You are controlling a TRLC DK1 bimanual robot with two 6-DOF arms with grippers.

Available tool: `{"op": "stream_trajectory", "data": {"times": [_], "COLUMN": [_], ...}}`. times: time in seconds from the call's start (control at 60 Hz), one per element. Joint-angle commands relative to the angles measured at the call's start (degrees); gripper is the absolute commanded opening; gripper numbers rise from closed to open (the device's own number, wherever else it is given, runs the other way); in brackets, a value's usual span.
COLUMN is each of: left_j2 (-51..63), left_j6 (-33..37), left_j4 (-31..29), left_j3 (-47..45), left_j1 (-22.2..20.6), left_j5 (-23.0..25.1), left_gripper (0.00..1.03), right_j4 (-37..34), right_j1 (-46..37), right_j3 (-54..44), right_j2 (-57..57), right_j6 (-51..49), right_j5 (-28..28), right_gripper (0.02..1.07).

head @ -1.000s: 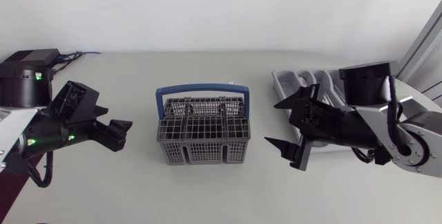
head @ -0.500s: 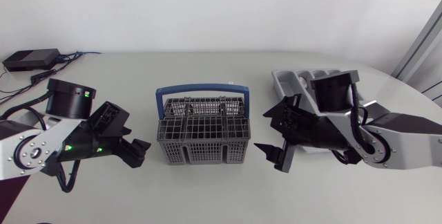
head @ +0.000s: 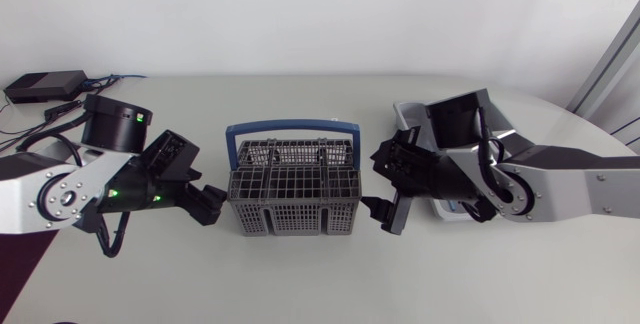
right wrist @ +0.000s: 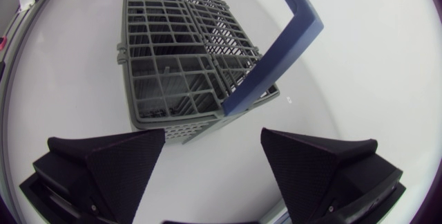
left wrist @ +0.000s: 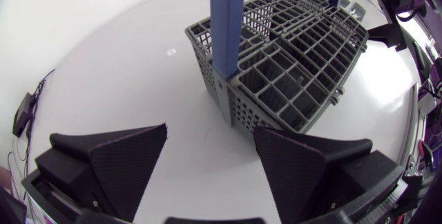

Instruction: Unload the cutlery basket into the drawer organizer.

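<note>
From the head view, I see the grey plastic lattice cutlery basket (head: pixel 293 199) with its blue hoop handle (head: pixel 293 126) standing upright mid-worktop (head: pixel 300 284). My left tool (head: pixel 208 207) sits just beside its left wall and my right tool (head: pixel 380 186) just beside its right wall. The light grey moulded drawer organizer (head: pixel 408 114) lies behind my right arm, mostly hidden. In the left wrist view, the left tool (left wrist: pixel 210 133) is spread wide over bare worktop, the basket (left wrist: pixel 290 72) just ahead. In the right wrist view, the right tool (right wrist: pixel 213 134) is likewise spread, with the basket (right wrist: pixel 183 65) just ahead and its handle (right wrist: pixel 276 58) arching over it.
</note>
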Motion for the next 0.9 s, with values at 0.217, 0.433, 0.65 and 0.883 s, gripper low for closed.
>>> {"op": "stream_trajectory", "data": {"times": [0.217, 0.433, 0.65, 0.883], "left_j2": [3.95, 3.60, 2.90, -2.20], "left_j6": [-0.38, 0.50, 2.79, 3.40], "left_j4": [0.82, 0.82, 0.82, 0.73], "left_j3": [4.27, 3.56, 2.42, 0.22], "left_j1": [-0.89, 2.54, 7.82, 9.57], "left_j5": [0.88, 0.88, 2.46, 3.25], "left_gripper": [0.97, 0.98, 0.98, 0.98], "right_j4": [1.61, 1.79, 2.67, 4.42], "right_j1": [0.81, 0.11, -2.35, -4.02], "right_j3": [4.26, 2.42, -1.36, -6.28], "right_j2": [4.77, 4.24, -0.15, -7.44], "right_j6": [1.69, 1.42, 0.98, -1.04], "right_j5": [0.57, 1.36, 1.53, 4.61], "right_gripper": [1.02, 1.02, 1.02, 1.02]}}
